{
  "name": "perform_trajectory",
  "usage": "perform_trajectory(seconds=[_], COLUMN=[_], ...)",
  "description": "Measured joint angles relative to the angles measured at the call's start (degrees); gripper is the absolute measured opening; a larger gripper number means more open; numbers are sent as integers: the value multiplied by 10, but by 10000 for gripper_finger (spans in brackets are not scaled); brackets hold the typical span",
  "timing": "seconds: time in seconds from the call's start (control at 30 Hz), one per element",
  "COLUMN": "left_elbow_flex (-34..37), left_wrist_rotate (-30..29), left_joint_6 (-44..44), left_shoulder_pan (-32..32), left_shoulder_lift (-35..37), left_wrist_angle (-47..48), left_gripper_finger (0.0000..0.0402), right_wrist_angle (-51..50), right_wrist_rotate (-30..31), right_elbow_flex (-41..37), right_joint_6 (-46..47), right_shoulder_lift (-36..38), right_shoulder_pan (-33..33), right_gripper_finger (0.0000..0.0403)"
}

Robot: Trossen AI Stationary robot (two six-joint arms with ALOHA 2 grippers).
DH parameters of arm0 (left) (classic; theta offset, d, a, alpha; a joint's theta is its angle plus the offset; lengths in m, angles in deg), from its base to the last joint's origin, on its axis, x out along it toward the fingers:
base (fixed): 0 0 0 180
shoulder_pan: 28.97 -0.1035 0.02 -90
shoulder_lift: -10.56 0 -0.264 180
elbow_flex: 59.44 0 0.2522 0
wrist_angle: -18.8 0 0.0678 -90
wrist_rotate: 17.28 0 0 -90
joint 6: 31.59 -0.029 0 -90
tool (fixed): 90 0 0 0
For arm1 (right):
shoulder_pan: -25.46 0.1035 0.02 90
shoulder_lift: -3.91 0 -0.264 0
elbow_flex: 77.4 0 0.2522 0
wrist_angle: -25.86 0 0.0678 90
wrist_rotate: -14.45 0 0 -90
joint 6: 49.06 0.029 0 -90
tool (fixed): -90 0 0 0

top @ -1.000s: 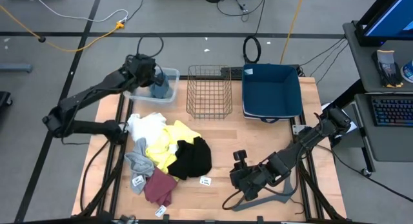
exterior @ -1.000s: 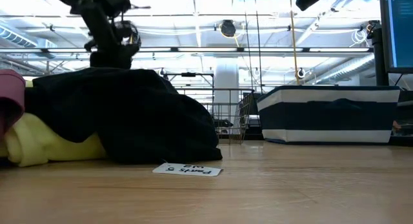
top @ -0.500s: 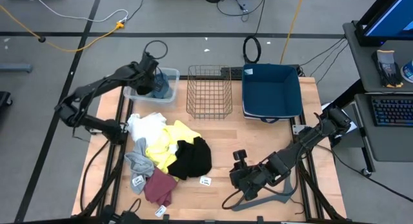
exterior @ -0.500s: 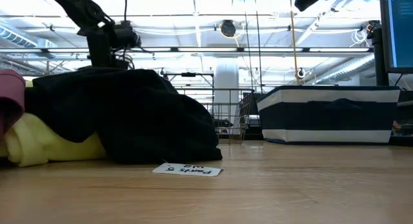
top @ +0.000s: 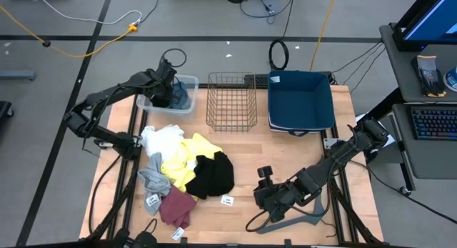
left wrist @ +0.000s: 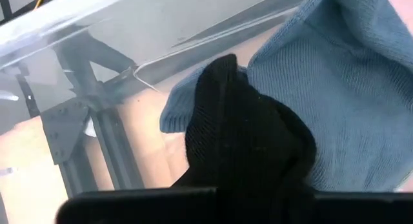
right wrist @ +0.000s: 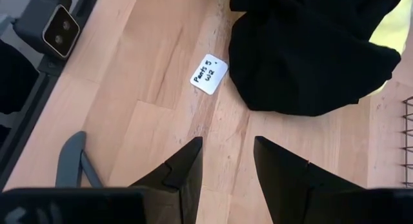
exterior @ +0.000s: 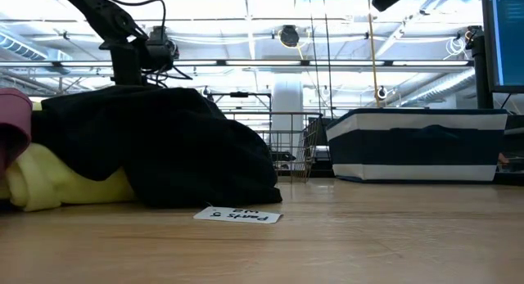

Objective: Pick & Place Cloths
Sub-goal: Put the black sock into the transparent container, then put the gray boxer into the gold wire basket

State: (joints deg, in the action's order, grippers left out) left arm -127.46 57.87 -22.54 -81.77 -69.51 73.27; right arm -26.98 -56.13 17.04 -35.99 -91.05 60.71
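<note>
Left gripper (top: 173, 93) lowered into clear bin (top: 187, 82), shut fingers hidden behind black cloth (left wrist: 248, 143), right gripper (right wrist: 224, 161) parted, empty.

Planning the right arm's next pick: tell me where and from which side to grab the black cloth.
Grip the black cloth at its rounded bulge nearest the white tag, coming straight down. That edge lies bare on the table, while its other side tucks against the yellow cloth. The right gripper, open, already hangs close beside it.
</note>
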Motion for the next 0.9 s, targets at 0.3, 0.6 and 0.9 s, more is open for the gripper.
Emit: perform_trajectory(seconds=[0.3,0.6,0.9], left_elbow_flex=[0,0,0], left_wrist_rotate=[0,-2,19], left_joint_6=[36,38,68], left_shoulder_pan=[0,0,5], left_shoulder_lift=[0,30,161], left_wrist_angle=[9,46,45], left_gripper_finger=[124,213,229], right_wrist_angle=[8,11,11], right_wrist_rotate=[0,0,0], right_elbow_flex=[0,0,0], right_joint_6=[0,0,0], right_shoulder_lift=[0,0,0], right_shoulder_pan=[0,0,0], right_gripper_finger=[130,130,130])
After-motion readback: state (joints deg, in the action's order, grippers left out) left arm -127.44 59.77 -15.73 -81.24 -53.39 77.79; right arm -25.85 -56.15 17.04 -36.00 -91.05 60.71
